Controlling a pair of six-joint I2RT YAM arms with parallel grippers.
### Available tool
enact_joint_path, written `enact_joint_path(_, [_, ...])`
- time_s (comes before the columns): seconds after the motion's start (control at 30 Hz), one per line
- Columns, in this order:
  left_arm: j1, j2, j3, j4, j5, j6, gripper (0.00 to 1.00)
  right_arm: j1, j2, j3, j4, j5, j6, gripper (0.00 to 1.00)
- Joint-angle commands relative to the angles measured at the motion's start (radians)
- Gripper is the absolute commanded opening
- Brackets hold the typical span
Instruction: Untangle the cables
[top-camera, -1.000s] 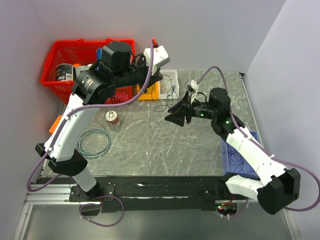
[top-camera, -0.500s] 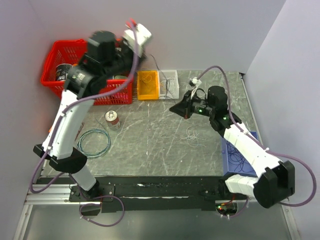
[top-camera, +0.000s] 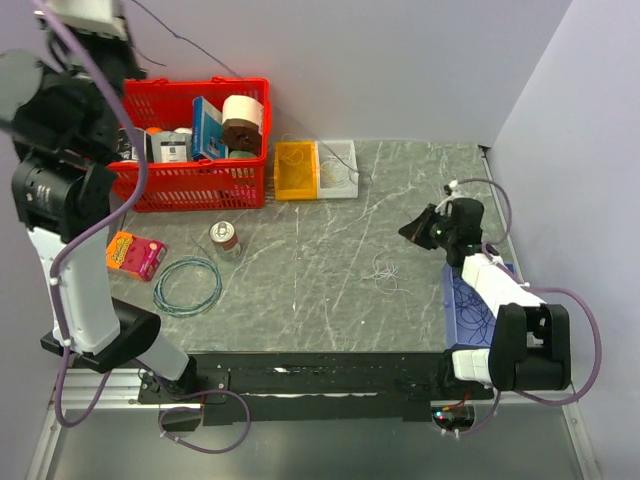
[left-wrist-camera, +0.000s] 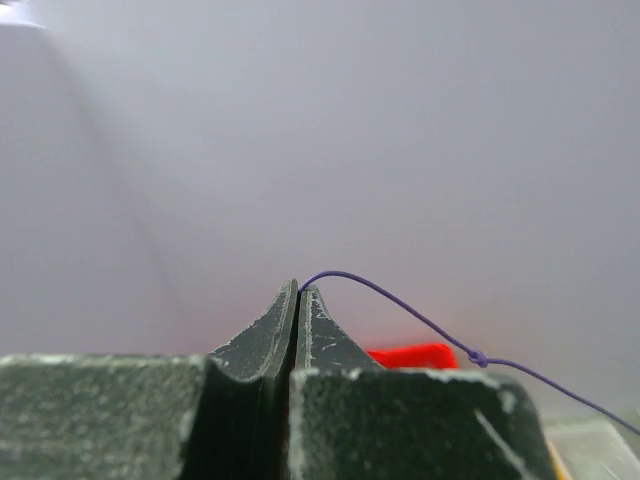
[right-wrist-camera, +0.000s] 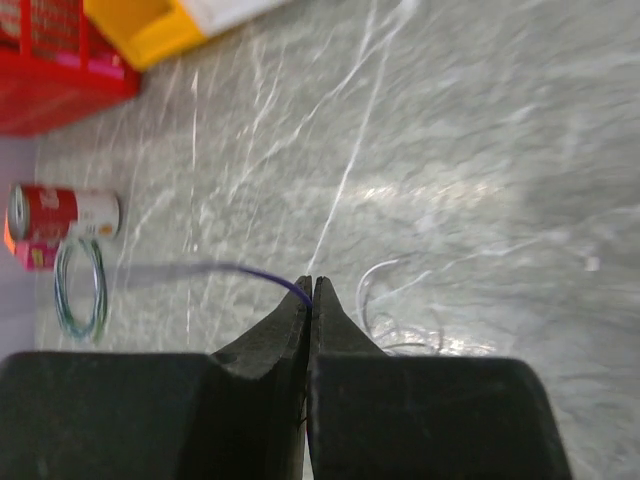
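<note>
In the left wrist view, your left pincer (left-wrist-camera: 298, 290) is pressed together on one dark purple cable (left-wrist-camera: 479, 357). The cable arcs off to the right and carries one small knot.

In the right wrist view, your right pincer (right-wrist-camera: 310, 285) is clamped on the same purple strand, low over the tabletop (right-wrist-camera: 450, 120). One pale cable (right-wrist-camera: 378, 272) lies loose just beside it.

From the top view, I judge you are drawing that one strand out between a high left arm and a low right one. Next, it needs gentle tension, then laying down apart from the rest. You have one teal hoop (top-camera: 187, 285), one can (top-camera: 225, 238), one red basket (top-camera: 190, 190), and two small trays, the orange tray (top-camera: 295, 170) and the clear tray (top-camera: 338, 160). The wires in the blue tray (top-camera: 452, 300) are too fine to count.
</note>
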Motion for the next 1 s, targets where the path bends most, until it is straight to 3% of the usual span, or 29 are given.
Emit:
enact_joint_path(0.0, [0.023, -0.012, 0.042, 0.097, -0.163, 0.093, 0.01, -0.059, -0.065, 0.01, 0.005, 0.062, 0.021, 0.0])
enact_joint_path(0.23, [0.029, -0.024, 0.016, 0.047, -0.076, 0.052, 0.01, -0.087, -0.085, 0.038, -0.032, 0.03, -0.036, 0.0])
enact_joint_path(0.3, [0.028, -0.028, 0.007, 0.005, 0.02, 0.021, 0.01, -0.085, -0.096, 0.053, -0.044, 0.035, -0.059, 0.0])
enact_joint_path(0.4, [0.028, -0.026, -0.034, -0.07, 0.267, -0.031, 0.01, -0.07, -0.128, 0.059, -0.03, -0.074, -0.12, 0.5])
enact_joint_path(0.43, [0.028, -0.026, -0.048, -0.085, 0.336, -0.044, 0.01, -0.037, -0.14, 0.064, -0.036, -0.077, -0.164, 0.9])
enact_joint_path(0.47, [0.025, -0.023, -0.076, -0.101, 0.441, -0.06, 0.01, -0.012, -0.172, 0.079, -0.041, -0.053, -0.195, 0.99])
enact_joint_path(0.6, [-0.006, 0.003, -0.11, -0.104, 0.531, -0.111, 0.01, 0.161, -0.255, 0.122, -0.07, 0.027, -0.423, 1.0])
enact_joint_path(0.7, [-0.031, 0.018, -0.104, -0.113, 0.554, -0.113, 0.01, 0.247, -0.29, 0.164, -0.052, -0.089, -0.513, 1.0])
enact_joint_path(0.8, [-0.043, 0.028, -0.081, -0.13, 0.587, -0.11, 0.01, 0.342, -0.3, 0.213, 0.013, -0.144, -0.545, 1.0])
enact_joint_path(0.97, [-0.044, 0.029, -0.065, -0.137, 0.576, -0.104, 0.01, 0.53, -0.182, 0.377, 0.121, -0.145, -0.539, 1.0])
